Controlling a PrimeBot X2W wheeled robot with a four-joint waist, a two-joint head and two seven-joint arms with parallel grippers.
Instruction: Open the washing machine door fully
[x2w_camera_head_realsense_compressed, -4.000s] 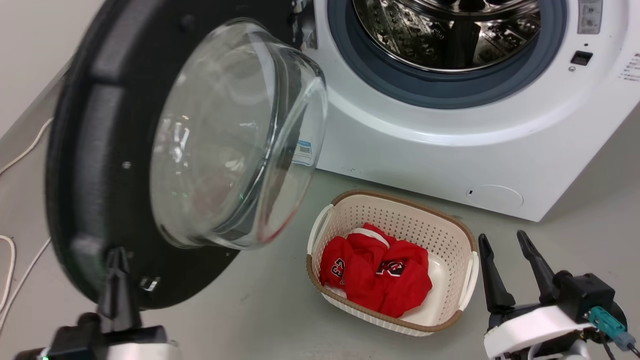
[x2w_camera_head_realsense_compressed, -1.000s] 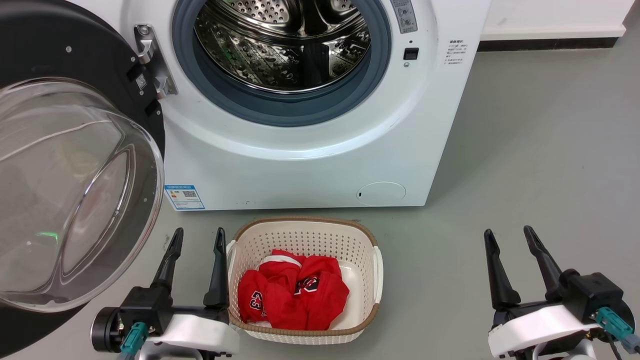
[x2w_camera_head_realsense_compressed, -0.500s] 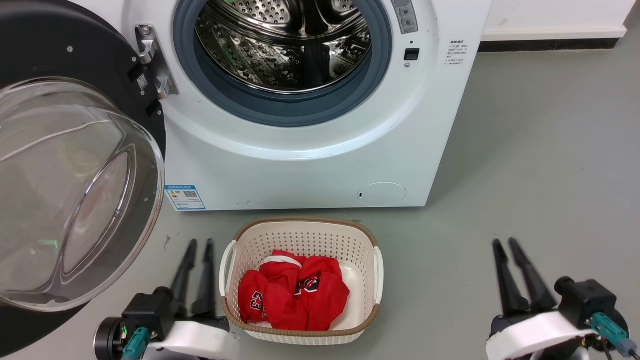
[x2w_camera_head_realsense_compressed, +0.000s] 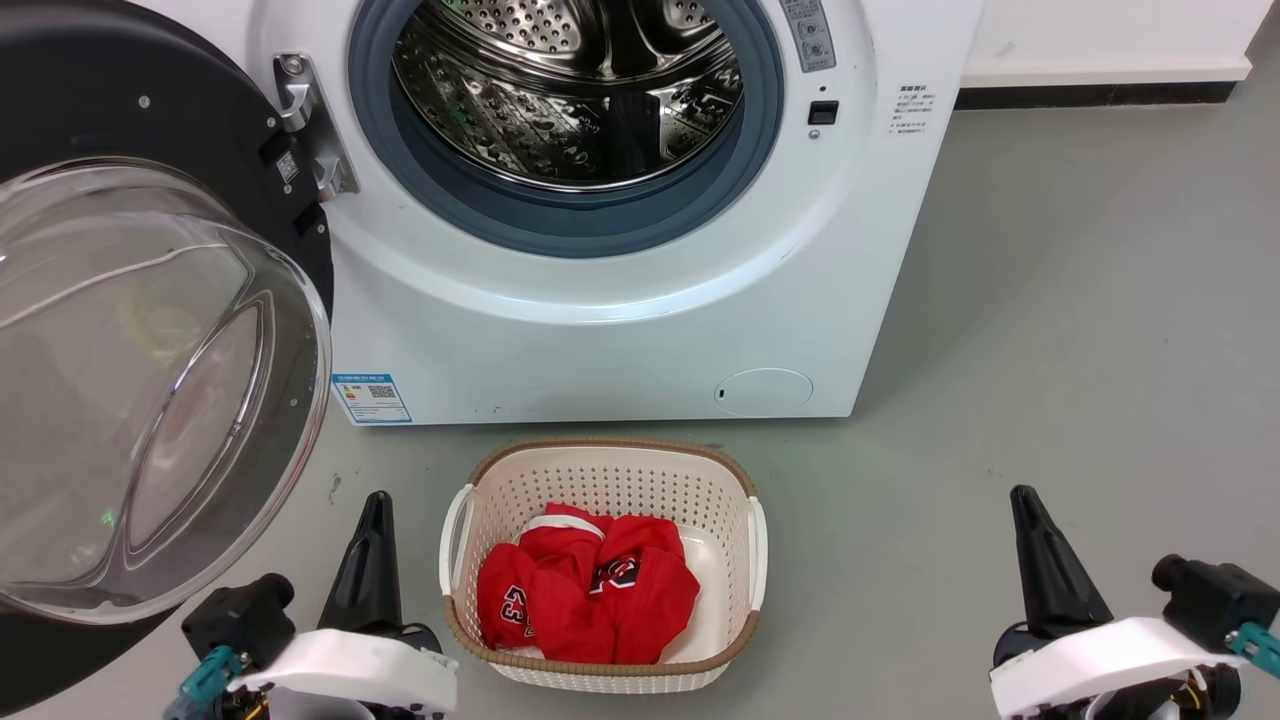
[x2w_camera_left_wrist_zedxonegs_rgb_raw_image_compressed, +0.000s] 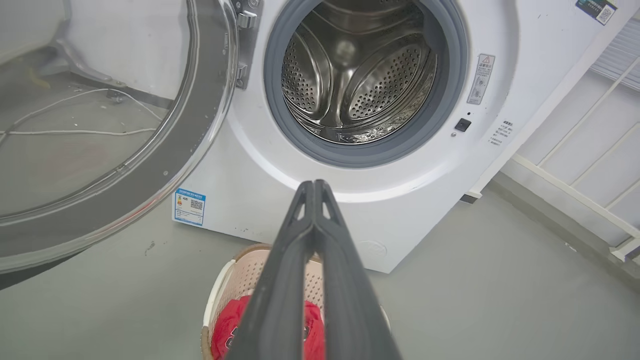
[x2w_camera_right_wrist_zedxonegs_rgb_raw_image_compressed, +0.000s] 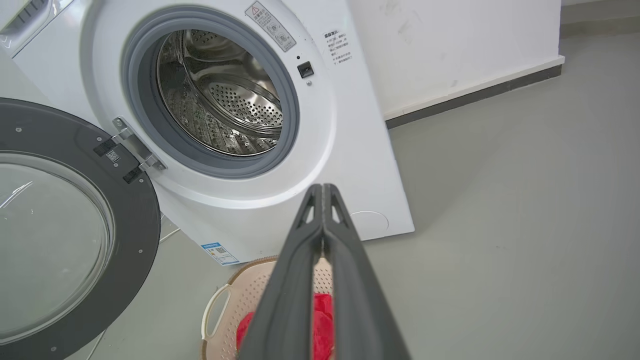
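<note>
We find door (x2w_camera_head_realsense_compressed: 150, 380) swung wide, left of washer (x2w_camera_head_realsense_compressed: 620, 320); drum (x2w_camera_head_realsense_compressed: 565, 90) fully exposed. L gripper (x2w_camera_head_realsense_compressed: 377, 505) and R gripper (x2w_camera_head_realsense_compressed: 1024, 500): fingers pressed together, empty, low, clear of door. We judge opening step done. Next: check door sits at its stop.

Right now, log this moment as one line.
washing machine door: open wide, untouched | drum: exposed | left gripper: shut, left of basket | right gripper: shut, empty | basket: red clothing
</note>
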